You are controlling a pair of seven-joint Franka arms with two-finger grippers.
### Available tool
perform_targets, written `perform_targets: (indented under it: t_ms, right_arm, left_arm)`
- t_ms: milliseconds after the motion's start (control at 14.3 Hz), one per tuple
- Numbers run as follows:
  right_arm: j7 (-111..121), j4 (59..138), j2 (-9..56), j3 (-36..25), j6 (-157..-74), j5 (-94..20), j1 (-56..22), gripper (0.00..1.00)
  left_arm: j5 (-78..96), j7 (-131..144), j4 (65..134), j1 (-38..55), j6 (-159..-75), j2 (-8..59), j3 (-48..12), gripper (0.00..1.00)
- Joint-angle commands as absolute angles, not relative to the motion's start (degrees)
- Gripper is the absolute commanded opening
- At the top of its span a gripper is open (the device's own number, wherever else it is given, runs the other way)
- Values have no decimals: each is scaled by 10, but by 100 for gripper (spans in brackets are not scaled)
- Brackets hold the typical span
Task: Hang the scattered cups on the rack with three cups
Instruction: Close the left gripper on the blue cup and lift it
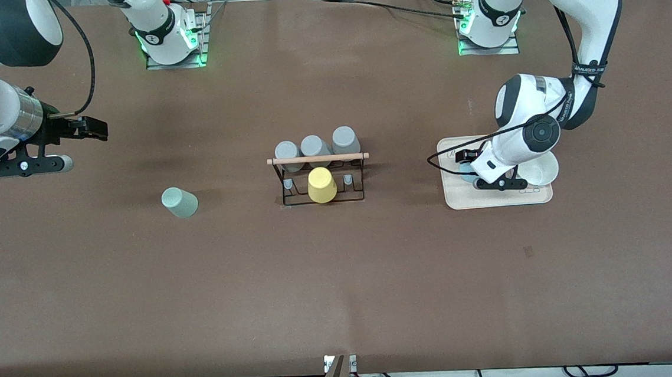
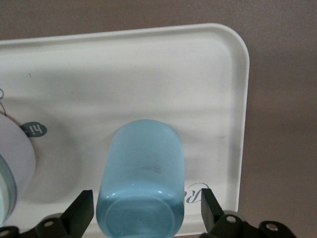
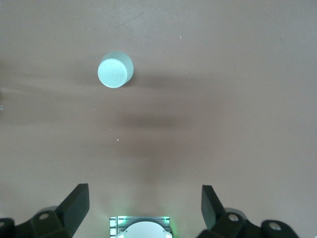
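Blue and pale, the light blue cup point(image 2: 141, 178) sits on the beige tray point(image 2: 213, 59) at my left arm's end of the table, and my left gripper point(image 2: 143, 210) is down over it with a finger point(image 2: 81, 210) on each side. There is a gap between each finger and the cup wall, so I am around it, not clamped on it. Beside it on the tray sits a white bowl point(image 1: 538, 168), partly hidden under my left wrist in the front view.

Toward my right arm's end, the sage-green cup point(image 1: 179, 202) stands mouth down on the bare brown table point(image 1: 378, 280), well apart from everything else. My right gripper point(image 3: 143, 206) hangs in the air over the table near that end, jaws spread wide with nothing between them; that arm waits.

Between the two cups stands the black wire rack point(image 1: 320, 180) with its wooden rod point(image 1: 318, 159) across the top. Three grey cups point(image 1: 315, 147) hang in a row on its pegs farther from the front camera, and a yellow cup point(image 1: 321, 185) sits on the middle peg of the nearer row.
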State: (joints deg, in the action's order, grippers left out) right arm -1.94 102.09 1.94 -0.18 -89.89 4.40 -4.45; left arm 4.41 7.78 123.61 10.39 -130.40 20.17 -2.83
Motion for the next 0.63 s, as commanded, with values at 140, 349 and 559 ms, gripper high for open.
perform_targets:
  t_ms: [140,349,559]
  right_arm:
    - [-17,1051,5,-4,-919,37,-36,100]
    - [-17,1052,6,-4,-918,36,-35,100]
    - [-16,1053,6,-4,-919,33,-26,100]
  left_arm:
    - [33,83,1228,101,-1309,204,-27,80]
    - [33,83,1225,100,-1307,204,-26,48]
    - [33,83,1217,100,-1302,199,-23,30]
